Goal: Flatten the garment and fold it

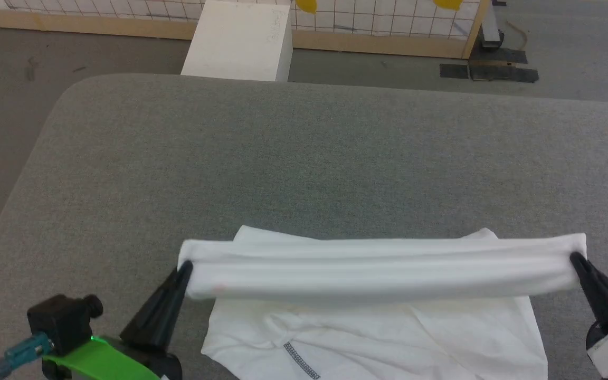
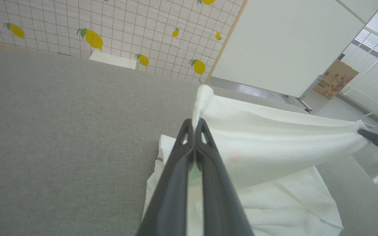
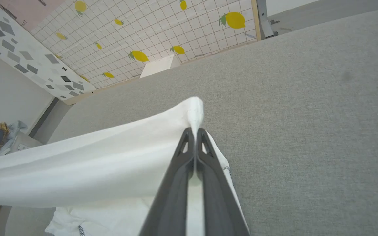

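Note:
The garment (image 1: 378, 269) is a white soft shirt near the front edge of the grey table (image 1: 304, 158). Its lifted edge is stretched taut into a band between both grippers, while the rest lies flat below with a grey stitched seam showing. My left gripper (image 1: 185, 268) is shut on the band's left end, and my right gripper (image 1: 577, 259) is shut on its right end. In the left wrist view my left gripper (image 2: 195, 122) pinches a bunched corner of the garment (image 2: 274, 141). In the right wrist view my right gripper (image 3: 195, 131) pinches the other corner of the garment (image 3: 110, 157).
A rigid white box (image 1: 240, 42) stands on the floor beyond the table's far edge, before a lemon-patterned grid panel (image 2: 110, 32). The table surface stretches bare toward the far side. A cardboard box (image 2: 336, 78) sits on the floor far off.

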{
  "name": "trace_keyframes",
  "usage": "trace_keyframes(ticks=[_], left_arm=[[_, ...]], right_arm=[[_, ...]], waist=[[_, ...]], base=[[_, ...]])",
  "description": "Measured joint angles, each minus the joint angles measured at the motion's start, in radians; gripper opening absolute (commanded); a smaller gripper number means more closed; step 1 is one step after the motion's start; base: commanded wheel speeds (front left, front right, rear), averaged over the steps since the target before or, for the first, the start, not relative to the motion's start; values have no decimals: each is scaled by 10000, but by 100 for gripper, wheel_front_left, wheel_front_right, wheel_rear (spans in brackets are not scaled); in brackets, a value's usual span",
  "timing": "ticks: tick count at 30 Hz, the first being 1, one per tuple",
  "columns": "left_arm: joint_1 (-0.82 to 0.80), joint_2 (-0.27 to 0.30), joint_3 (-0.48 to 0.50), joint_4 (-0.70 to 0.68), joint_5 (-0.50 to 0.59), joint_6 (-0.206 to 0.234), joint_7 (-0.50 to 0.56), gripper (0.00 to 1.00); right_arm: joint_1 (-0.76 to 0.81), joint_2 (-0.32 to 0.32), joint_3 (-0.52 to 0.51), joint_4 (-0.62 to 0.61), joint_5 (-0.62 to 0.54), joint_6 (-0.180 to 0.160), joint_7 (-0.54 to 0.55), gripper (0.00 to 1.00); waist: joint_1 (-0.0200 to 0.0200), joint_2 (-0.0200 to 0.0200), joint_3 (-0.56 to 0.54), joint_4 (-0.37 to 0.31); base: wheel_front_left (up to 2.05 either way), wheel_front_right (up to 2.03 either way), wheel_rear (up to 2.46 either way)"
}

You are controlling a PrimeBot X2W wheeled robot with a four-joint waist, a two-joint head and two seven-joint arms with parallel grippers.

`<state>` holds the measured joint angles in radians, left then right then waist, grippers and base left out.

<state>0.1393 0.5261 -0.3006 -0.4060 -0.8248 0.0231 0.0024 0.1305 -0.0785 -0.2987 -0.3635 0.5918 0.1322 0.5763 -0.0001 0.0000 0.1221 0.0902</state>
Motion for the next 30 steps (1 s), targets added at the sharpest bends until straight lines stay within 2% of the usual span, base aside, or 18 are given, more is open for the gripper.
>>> trace_keyframes(ticks=[1,5,10,16,25,26,27,28,29,30], left_arm=[[641,-142,-121,-63,-353,140,50,0],[1345,-211,-199,-61,-794,397,242,0],[1954,-184,-339,67,-1319,495,708,0],[1958,-291,-884,495,-1643,481,1365,0],[1327,-692,-1083,2082,-1718,370,1381,0],[1240,-756,-1083,2309,-1726,334,1383,4],[1170,-805,-1087,2497,-1732,309,1383,34],[1079,-867,-1099,2711,-1732,299,1375,62],[987,-920,-1095,2917,-1732,295,1363,100],[923,-951,-1095,3083,-1737,291,1356,100]], right_arm=[[526,44,-109,-81,188,0,13,0],[1142,98,-148,-136,351,0,224,0],[1736,150,-196,-88,376,0,483,0],[2246,178,213,245,244,-2,988,0],[2271,136,644,1093,-454,-2,947,0],[2251,127,694,1235,-485,-2,901,0],[2219,119,727,1358,-495,-2,848,0],[2169,111,765,1492,-527,-2,788,9],[2116,96,802,1628,-564,-2,729,25],[2065,81,823,1730,-593,-2,663,47]], waist=[[0,0,56,-23],[0,0,117,-91],[0,0,102,-178],[0,0,-13,-211],[0,1,-90,-207],[0,0,-101,-212],[0,0,-110,-217],[0,0,-121,-223],[0,1,-129,-230],[0,0,-134,-241]], base=[[0,0,0],[0,0,0],[0,0,0],[0,0,0],[0,0,0],[0,0,0],[0,0,0],[0,0,0],[0,0,0],[0,0,0]])
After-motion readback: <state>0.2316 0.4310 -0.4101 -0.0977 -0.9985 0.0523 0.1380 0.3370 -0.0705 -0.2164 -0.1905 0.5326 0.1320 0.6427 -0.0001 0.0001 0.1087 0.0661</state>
